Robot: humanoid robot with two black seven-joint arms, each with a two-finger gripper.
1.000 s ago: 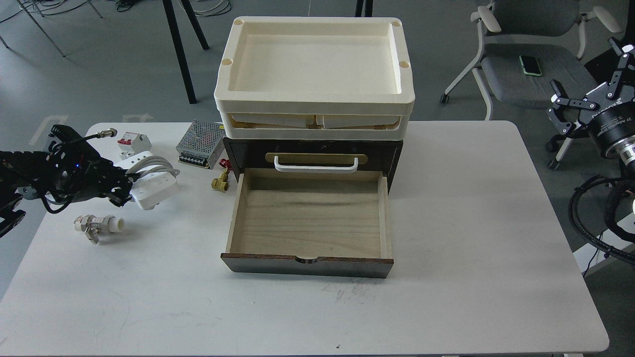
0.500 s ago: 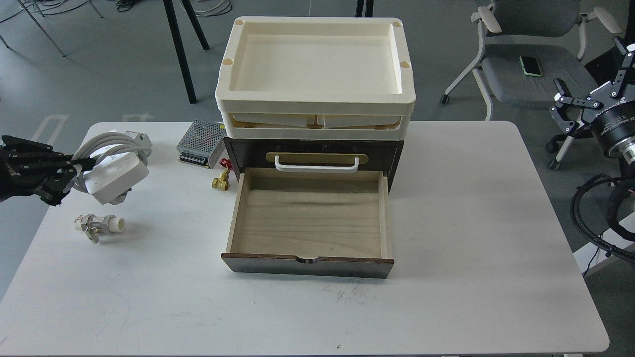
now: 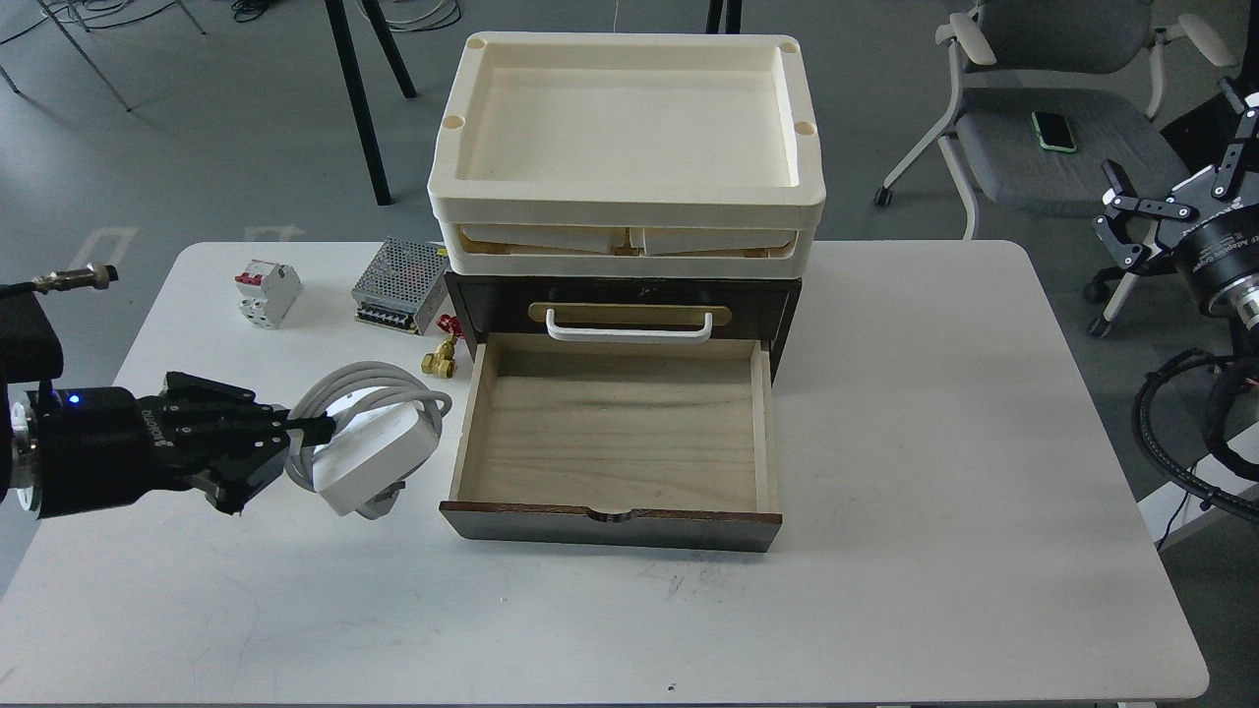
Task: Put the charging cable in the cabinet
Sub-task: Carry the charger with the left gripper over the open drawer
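The charging cable point(image 3: 379, 450), a white power strip with its thick white cord looped around it, hangs tilted well above the table in my left gripper point(image 3: 313, 442), which is shut on its left end. It is close to the left side of the open drawer point(image 3: 615, 433), near the front corner and outside it. The cabinet point(image 3: 620, 300) is a dark brown box with a white handle on a brass plate. Its light wood drawer is pulled out and holds nothing. My right gripper point(image 3: 1170, 147) is open, raised off the table's right side.
Cream trays point(image 3: 625, 211) are stacked on the cabinet. A white-and-red circuit breaker point(image 3: 266, 292), a silver perforated power supply point(image 3: 398, 285) and a small brass valve point(image 3: 438, 359) lie at the back left. A grey chair point(image 3: 1052, 147) stands behind the right corner.
My left gripper lifted the power strip off the table at the back left, swung it left, then carried it forward and right to the drawer's left side. The right arm barely moved.
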